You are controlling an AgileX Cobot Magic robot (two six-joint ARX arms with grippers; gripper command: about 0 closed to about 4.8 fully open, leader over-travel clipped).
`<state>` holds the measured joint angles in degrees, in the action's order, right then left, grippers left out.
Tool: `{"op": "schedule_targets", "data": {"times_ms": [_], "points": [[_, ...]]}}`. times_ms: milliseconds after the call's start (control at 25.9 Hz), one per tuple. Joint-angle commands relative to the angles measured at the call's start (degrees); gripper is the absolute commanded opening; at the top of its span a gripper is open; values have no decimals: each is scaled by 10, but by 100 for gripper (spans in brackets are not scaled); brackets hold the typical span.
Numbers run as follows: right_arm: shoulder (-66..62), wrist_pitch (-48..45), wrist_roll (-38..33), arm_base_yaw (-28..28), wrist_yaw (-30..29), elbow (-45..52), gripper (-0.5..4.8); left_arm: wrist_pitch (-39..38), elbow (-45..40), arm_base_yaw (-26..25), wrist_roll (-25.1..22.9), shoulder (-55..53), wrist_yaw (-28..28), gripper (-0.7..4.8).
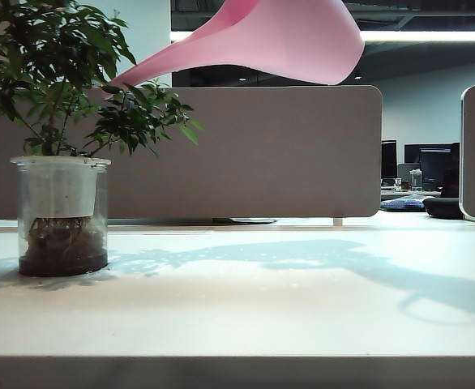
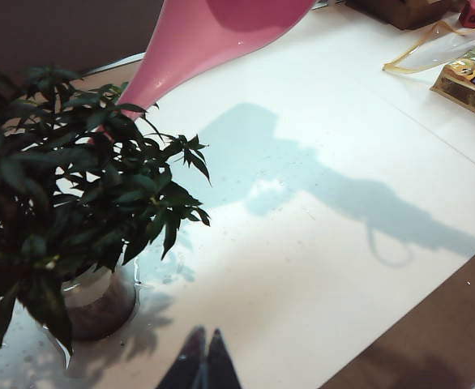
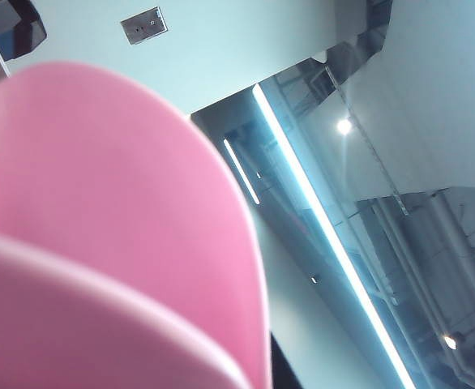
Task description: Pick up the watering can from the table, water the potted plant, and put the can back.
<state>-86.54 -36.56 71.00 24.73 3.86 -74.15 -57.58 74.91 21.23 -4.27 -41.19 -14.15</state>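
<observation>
Pink watering can hangs in the air, tipped over with its spout sloping down into the leaves of the potted plant; its upper body is cut off at the frame edge in the exterior view, and its handle cannot be seen. The right fingers show only as a dark tip past the can's edge: the right wrist camera is filled by the can's pink wall close against the lens, with only ceiling lights beyond, so whether those fingers grip the can cannot be told. The left fingers show only as two dark tips pressed together, closed on nothing, high over the surface just beside the plant's clear pot, which the foliage mostly hides. The can's shadow lies across the surface beyond the left fingers. Blurred, unidentifiable clutter lies at the far corner.
</observation>
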Motion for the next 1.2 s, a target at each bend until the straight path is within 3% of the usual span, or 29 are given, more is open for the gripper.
{"op": "schedule_targets", "data": {"times_ms": [39, 193, 309, 425, 618, 773, 1005, 1198], "points": [[7, -21, -1, 1, -1, -8, 86, 6, 2, 0, 0, 1, -2, -5], [7, 10, -9, 1, 2, -8, 85, 6, 2, 0, 0, 1, -2, -5], [7, 45, -57, -3, 17, -8, 85, 6, 2, 0, 0, 1, -2, -5], [7, 68, -163, -28, 27, -8, 85, 6, 2, 0, 0, 1, -2, -5], [7, 87, -249, -74, 42, -8, 85, 5, 2, 0, 2, 6, -2, -5], [7, 129, -382, -115, 37, -7, 85, 5, 2, 0, 2, 6, -2, -5], [-13, 190, -585, -165, -22, -3, 85, 6, 2, 0, 2, 6, -2, -5], [-40, 172, -707, -186, -83, 52, 85, 6, 2, 0, 2, 7, -1, -5]]}}
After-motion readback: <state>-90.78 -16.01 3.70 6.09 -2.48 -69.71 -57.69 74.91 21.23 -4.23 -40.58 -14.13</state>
